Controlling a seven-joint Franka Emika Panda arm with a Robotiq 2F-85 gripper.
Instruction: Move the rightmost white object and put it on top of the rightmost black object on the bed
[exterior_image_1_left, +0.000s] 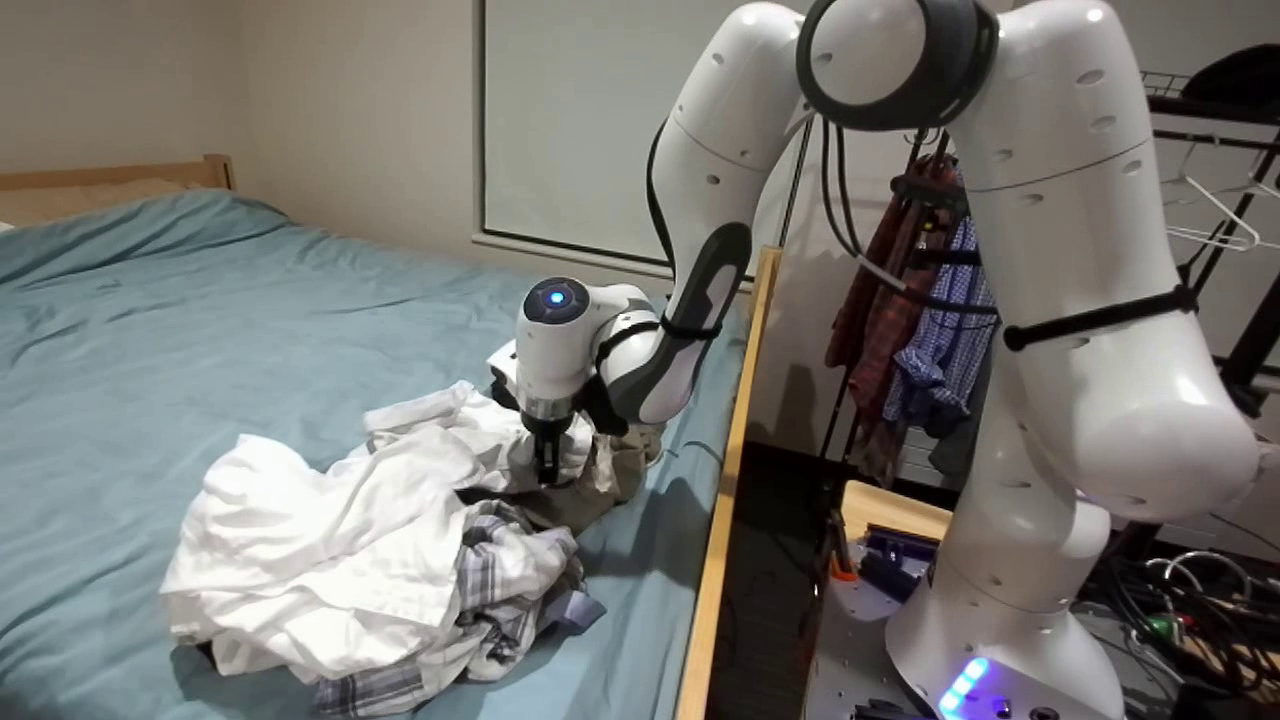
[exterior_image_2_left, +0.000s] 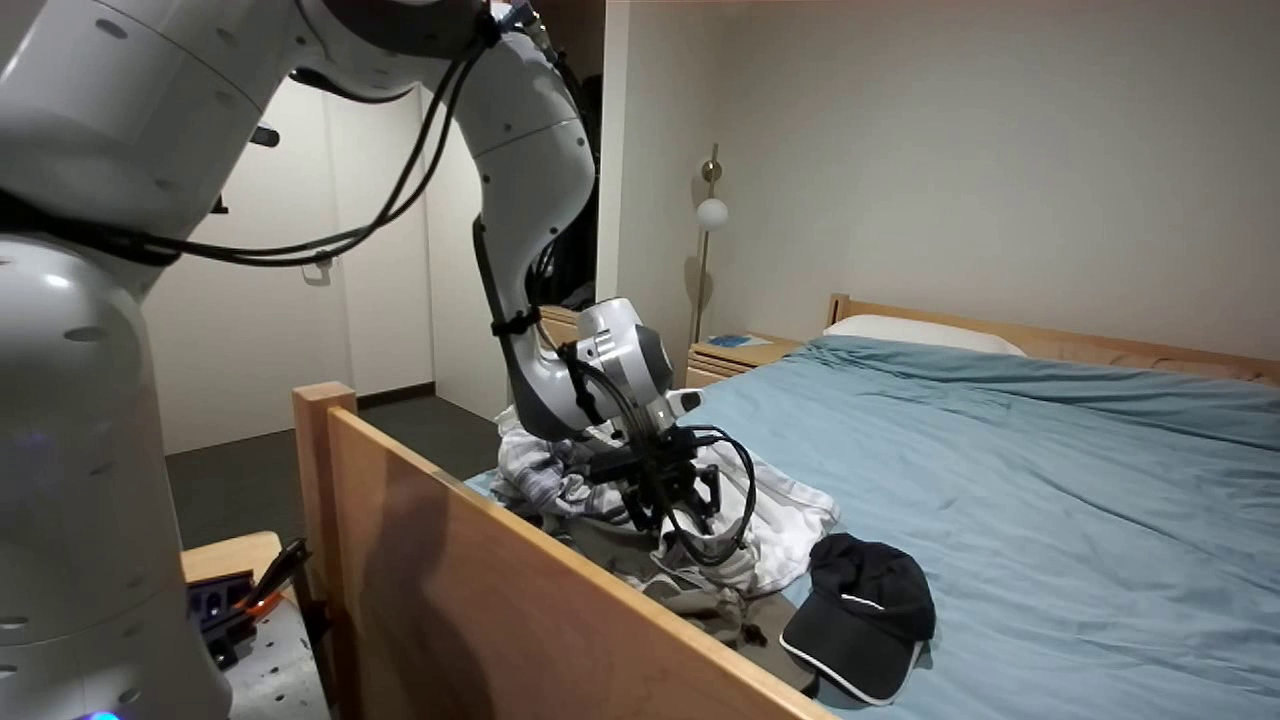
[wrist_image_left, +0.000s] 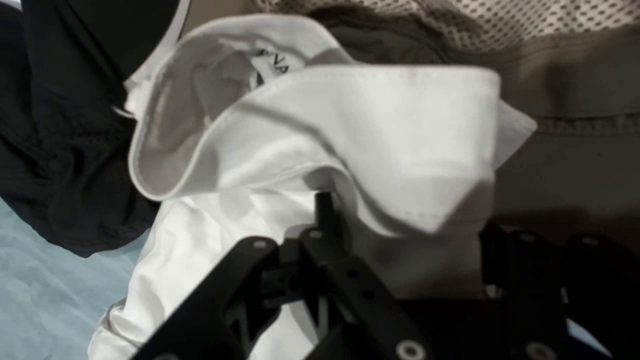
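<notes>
The arm (exterior_image_1_left: 1060, 190) arches high, its wrist (exterior_image_1_left: 558, 355) low, the tool (wrist_image_left: 407, 220) pointing downward with its fingers (wrist_image_left: 327, 217) apart

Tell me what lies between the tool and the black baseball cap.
The white collared shirt spans the stretch from the tool to the black baseball cap, as the wrist view shows.

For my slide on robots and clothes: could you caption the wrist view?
Open gripper at the collar of a white shirt, with a black cap at upper left.
</notes>
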